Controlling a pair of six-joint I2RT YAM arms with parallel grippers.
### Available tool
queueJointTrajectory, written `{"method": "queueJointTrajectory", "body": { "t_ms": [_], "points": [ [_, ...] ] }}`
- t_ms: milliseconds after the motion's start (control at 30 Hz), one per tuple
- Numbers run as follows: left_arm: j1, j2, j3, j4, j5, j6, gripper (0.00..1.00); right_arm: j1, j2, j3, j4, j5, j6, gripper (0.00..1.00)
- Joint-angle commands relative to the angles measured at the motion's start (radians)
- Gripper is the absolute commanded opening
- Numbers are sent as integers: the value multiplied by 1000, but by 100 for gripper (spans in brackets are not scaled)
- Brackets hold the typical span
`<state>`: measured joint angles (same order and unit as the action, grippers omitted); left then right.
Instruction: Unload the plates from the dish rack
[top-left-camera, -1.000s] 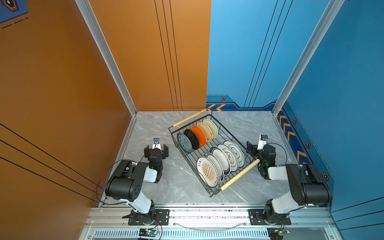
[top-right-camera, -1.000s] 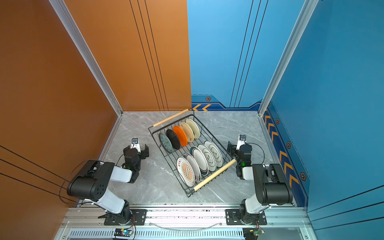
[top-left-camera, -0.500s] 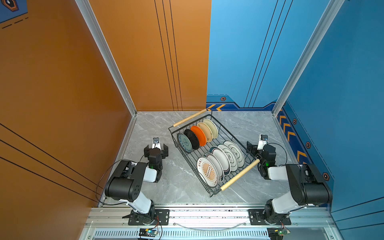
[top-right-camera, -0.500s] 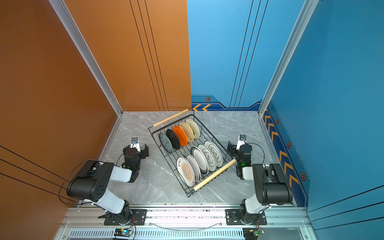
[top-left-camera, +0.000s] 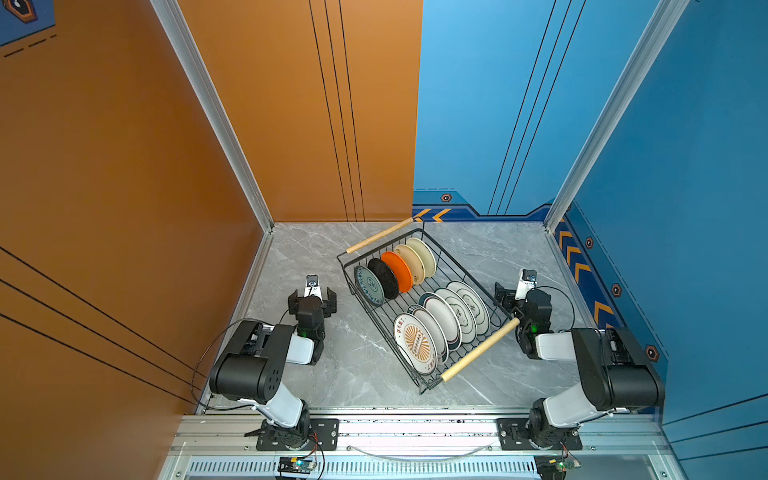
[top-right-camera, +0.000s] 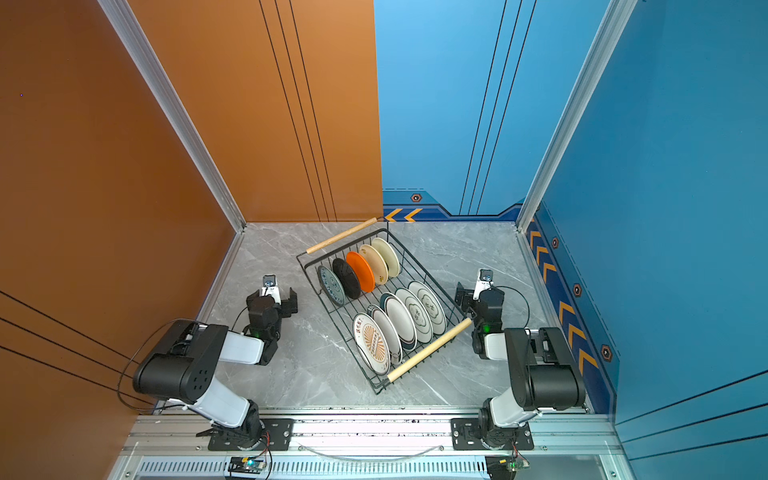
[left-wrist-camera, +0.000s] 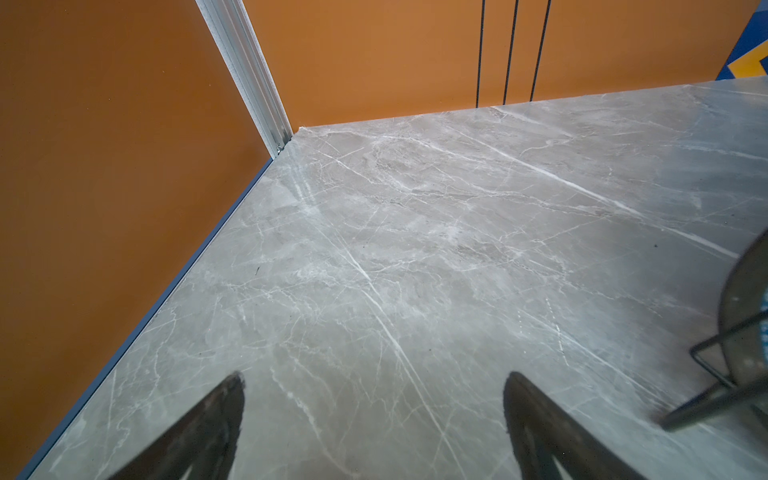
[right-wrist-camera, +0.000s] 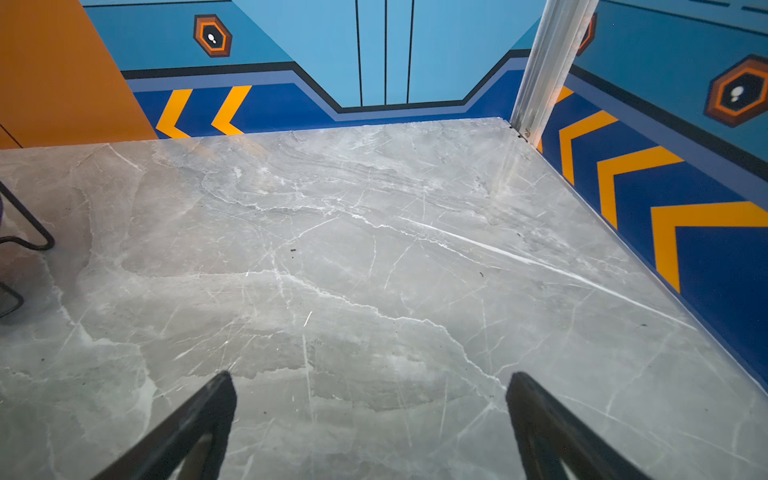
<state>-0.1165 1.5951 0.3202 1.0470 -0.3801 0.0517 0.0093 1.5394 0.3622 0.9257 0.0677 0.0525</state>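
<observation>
Left hand (top-left-camera: 312, 296) wide, empty, beside dish rack (top-left-camera: 478, 351)

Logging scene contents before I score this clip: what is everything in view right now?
dish rack: one, black wire, wooden handles, diagonal at mid-table.
small plates: five, teal-patterned, black, orange, two cream; rack's far row.
large plates: five, white, some printed; rack's near row.
table: one, grey marble.
walls: orange left, blue right.
left gripper: one, black, open, empty, left of rack.
right gripper: one, black, open, empty, right of rack.
</observation>
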Motion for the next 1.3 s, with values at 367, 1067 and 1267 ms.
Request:
{"method": "queueJointTrajectory", "body": {
  "t_ms": [367, 1067, 1267],
  "points": [
    [13, -60, 37, -87, -12, -36, 98, -15, -157, 57, -246, 139, 88, 100],
    [-166, -441, 393, -1158, -60, -318, 98, -89, -371, 479, -1197, 135, 236, 100],
    [-263, -529, 496, -1485, 24, -536, 98, -87, -347, 639, -1413, -9, 238, 100]
  ]
}}
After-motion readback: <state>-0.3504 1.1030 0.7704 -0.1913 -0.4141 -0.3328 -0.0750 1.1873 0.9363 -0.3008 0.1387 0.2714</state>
